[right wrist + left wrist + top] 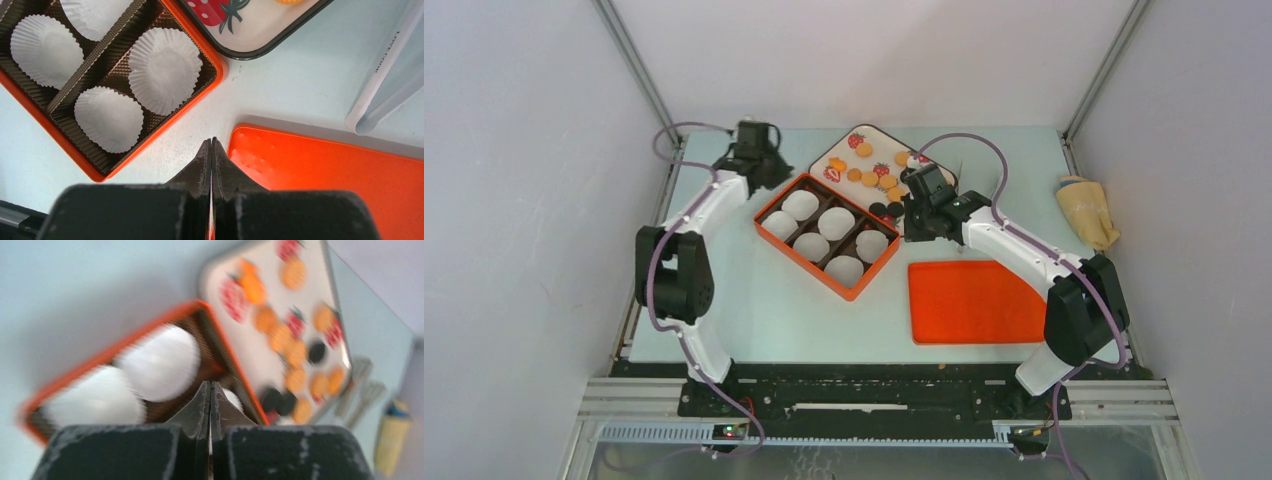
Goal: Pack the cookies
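a: cookies [870, 179], small flat golden-orange and black rounds?
b: on the strawberry-print white tray [886, 140], beyond my left pincer [210, 385] and right pincer [212, 142], both pressed together, empty. light, brittle, i'd judge; pinch opposite edges gently.

Orange box [876, 276] between left pincer [210, 390] and cookies [869, 179]

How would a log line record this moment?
left hand shut, empty | right hand shut, empty | cookies on tray | box paper cups unfilled
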You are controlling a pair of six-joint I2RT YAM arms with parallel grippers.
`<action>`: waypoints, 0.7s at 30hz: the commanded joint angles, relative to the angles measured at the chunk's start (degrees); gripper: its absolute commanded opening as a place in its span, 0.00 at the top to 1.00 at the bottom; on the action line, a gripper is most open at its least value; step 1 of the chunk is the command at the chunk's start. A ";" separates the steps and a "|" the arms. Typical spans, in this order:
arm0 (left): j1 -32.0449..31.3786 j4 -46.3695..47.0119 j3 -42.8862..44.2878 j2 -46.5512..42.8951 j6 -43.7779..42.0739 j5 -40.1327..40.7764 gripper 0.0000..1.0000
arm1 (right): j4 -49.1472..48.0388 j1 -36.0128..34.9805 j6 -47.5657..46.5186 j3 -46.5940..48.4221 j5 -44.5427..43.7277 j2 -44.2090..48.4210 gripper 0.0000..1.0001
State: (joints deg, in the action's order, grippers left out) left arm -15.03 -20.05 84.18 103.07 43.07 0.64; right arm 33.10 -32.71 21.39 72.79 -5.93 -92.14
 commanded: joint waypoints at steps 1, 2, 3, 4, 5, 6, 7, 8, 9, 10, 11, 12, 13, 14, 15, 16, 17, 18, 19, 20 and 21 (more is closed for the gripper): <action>5.84 -6.80 4.48 3.91 -1.33 7.71 1.00 | -2.50 0.60 1.38 0.34 1.74 2.07 1.00; 6.72 -7.03 5.42 4.67 -1.65 8.61 1.00 | -2.51 0.63 1.42 0.39 1.94 1.87 1.00; 7.36 -7.47 6.63 6.39 -1.92 9.25 1.00 | -2.52 0.66 1.42 0.37 1.99 1.60 1.00; 7.86 -8.07 8.34 7.80 -2.39 9.60 1.00 | -2.52 0.69 1.38 0.37 2.08 1.46 1.00; 8.09 -9.01 10.21 9.53 -2.87 9.88 1.00 | -2.66 0.79 1.48 0.39 2.14 1.25 1.00; 8.20 -9.93 12.18 11.27 -3.32 10.02 1.00 | -2.92 0.92 1.54 0.36 2.15 1.04 1.00; 8.25 -10.49 13.94 12.94 -3.82 10.14 1.00 | -3.27 1.12 1.65 0.40 2.22 0.82 1.00; 8.26 -11.48 15.68 14.68 -4.16 10.43 1.00 | -3.83 1.48 1.73 0.35 2.36 0.85 1.00; 8.26 -12.41 17.10 16.00 -4.33 11.01 1.00 | -4.55 1.90 1.70 0.39 2.06 0.97 1.00; 8.26 -13.02 17.98 17.15 -4.47 11.59 1.00 | -5.08 2.39 1.91 0.52 1.64 1.00 1.00; 8.26 -13.33 18.29 17.91 -4.56 12.59 1.00 | -5.55 3.11 1.98 0.90 1.49 0.84 1.00; 8.26 -13.42 18.29 18.44 -4.68 13.03 1.00 | -5.60 3.97 2.18 1.59 1.65 0.45 1.00; 8.27 -13.50 18.19 18.95 -4.93 13.18 1.00 | -5.33 4.76 2.31 2.44 1.98 -0.24 1.00; 8.32 -13.73 17.95 19.27 -5.07 13.28 1.00 | -5.07 5.43 2.45 3.32 2.22 -0.93 1.00; 8.30 -13.82 17.53 19.41 -5.16 13.21 1.00 | -4.91 5.80 2.51 4.00 2.43 -1.43 1.00; 8.34 -13.82 16.65 19.30 -5.23 12.93 1.00 | -5.00 6.03 2.44 4.36 2.42 -1.97 1.00; 8.28 -13.61 15.50 19.02 -5.39 12.79 1.00 | -5.31 6.14 2.37 4.57 2.68 -2.40 1.00; 8.33 -13.33 14.02 18.62 -5.45 12.77 1.00 | -5.73 6.16 2.28 4.62 3.00 -2.90 1.00; 8.33 -12.83 12.18 17.92 -5.33 12.66 1.00 | -5.94 6.29 2.27 4.97 3.19 -3.55 1.00; 8.28 -12.34 10.24 17.44 -5.29 12.52 1.00 | -5.90 6.33 2.33 5.31 3.27 -4.37 1.00; 8.26 -11.77 8.02 16.75 -5.28 12.24 1.00 | -5.78 6.61 2.07 5.82 3.34 -5.25 1.00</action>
State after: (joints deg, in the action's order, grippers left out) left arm -6.63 -32.34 97.82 122.39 38.94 11.90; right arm 29.10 -26.41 22.90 75.68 -3.70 -94.89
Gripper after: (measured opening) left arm 0.004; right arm 0.003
